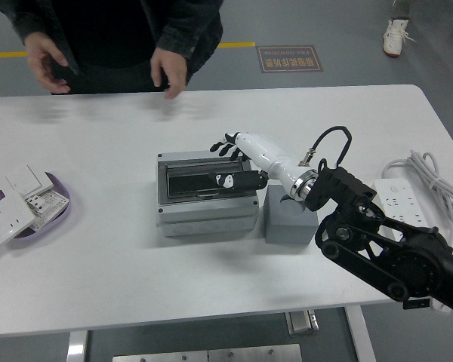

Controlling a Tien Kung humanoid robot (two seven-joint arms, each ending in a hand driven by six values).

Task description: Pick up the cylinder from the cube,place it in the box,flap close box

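Observation:
The grey box [206, 196] sits at the table's middle with its lid flat down, a dark window in the lid. The grey cube [289, 222] stands just right of it; no cylinder shows on it. My right hand [238, 162] reaches from the right over the box's right end, fingers spread and holding nothing, thumb lying on the lid. The cylinder is not visible. A person stands at the far side; both hands [170, 72] are lifted off the table, away from the box.
A purple dish [57, 204] with white switch plates sits at the left edge. A white power strip [400, 200] and coiled cable [434, 177] lie at the right. My right arm [385, 249] crosses the front right.

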